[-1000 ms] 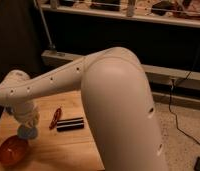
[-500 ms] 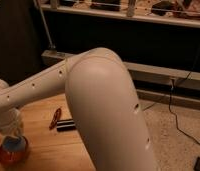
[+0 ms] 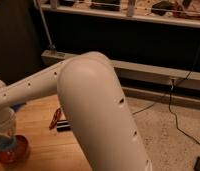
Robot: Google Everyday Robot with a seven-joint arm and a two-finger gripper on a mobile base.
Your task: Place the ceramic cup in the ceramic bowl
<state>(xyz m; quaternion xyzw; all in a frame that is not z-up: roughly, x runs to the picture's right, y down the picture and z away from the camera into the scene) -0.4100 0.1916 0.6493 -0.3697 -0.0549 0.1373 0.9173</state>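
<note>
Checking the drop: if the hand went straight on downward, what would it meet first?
Probably the ceramic bowl, just below the hand and the ceramic cup it grips; depth is unclear.

The big arm [image 3: 100, 115] hid much of the table [image 3: 38, 112] and cut off the dark bar [image 3: 62, 125] at seven o'clock. At eight o'clock the gripper [image 3: 4, 136], clamped on the ceramic cup [image 3: 2, 144], was blurred, and the cup covered part of the ceramic bowl [image 3: 20, 150].
</note>
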